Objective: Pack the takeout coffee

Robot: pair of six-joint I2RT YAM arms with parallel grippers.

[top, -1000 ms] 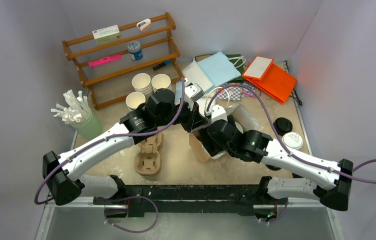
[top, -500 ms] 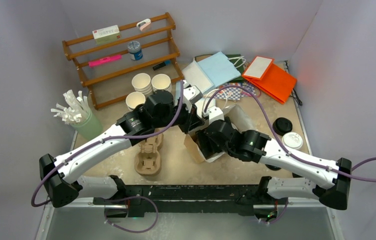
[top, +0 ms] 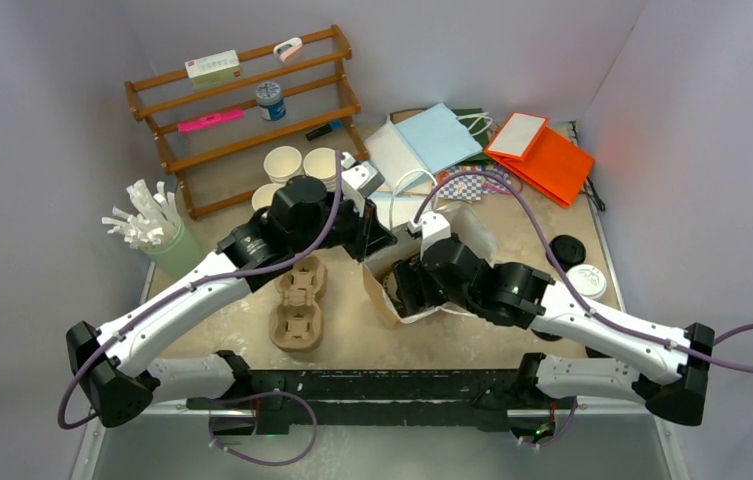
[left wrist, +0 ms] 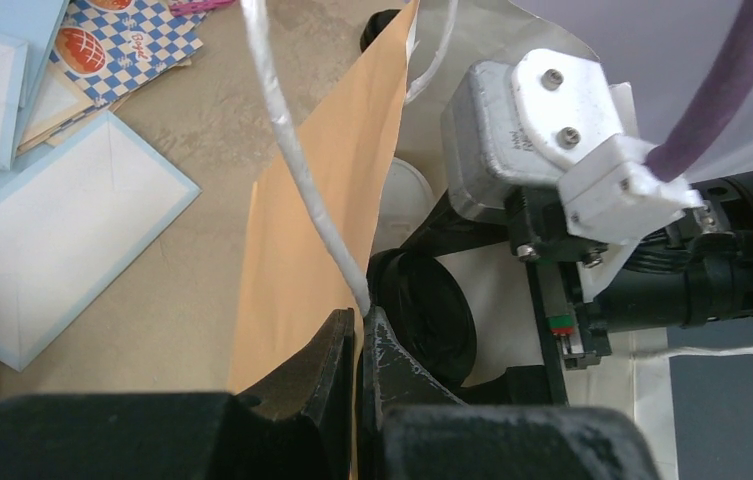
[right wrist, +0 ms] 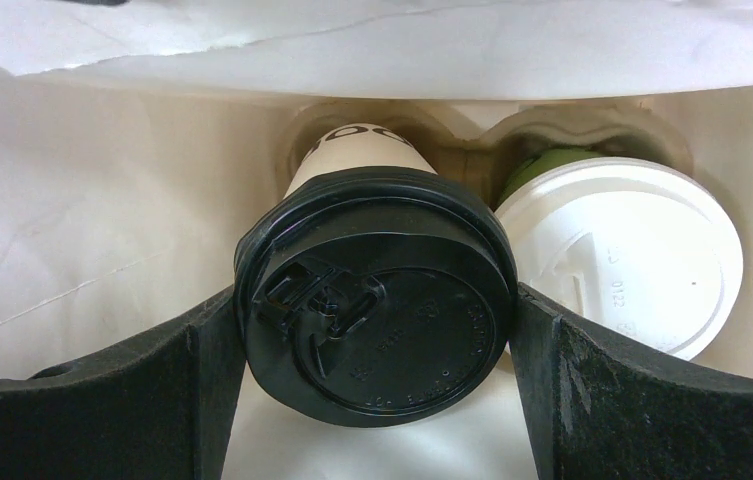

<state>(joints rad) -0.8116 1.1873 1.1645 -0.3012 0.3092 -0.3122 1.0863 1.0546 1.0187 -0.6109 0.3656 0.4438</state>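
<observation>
A kraft-brown paper bag (top: 380, 292) with a white inside stands at the table's middle. My left gripper (left wrist: 360, 318) is shut on its white cord handle (left wrist: 297, 170) and holds the mouth apart. My right gripper (right wrist: 377, 295) reaches inside the bag, its fingers pressed on both sides of a takeout coffee cup's black lid (right wrist: 392, 340). This cup stands in a pulp tray (right wrist: 472, 150) at the bag's bottom. A white-lidded cup (right wrist: 622, 260) sits right beside it. In the top view the right fingers are seen in the bag's open mouth.
An empty pulp cup tray (top: 297, 310) lies left of the bag. Open paper cups (top: 302, 165) stand by a wooden rack (top: 242, 110), and a green holder of white sticks (top: 157, 235) is at the left. Loose lids (top: 577, 268) and coloured bags (top: 542, 155) lie right.
Both arms have shifted left and the bag has moved with them. My left gripper has drawn the handle back and left, and the bag's mouth gapes wider round the right wrist.
</observation>
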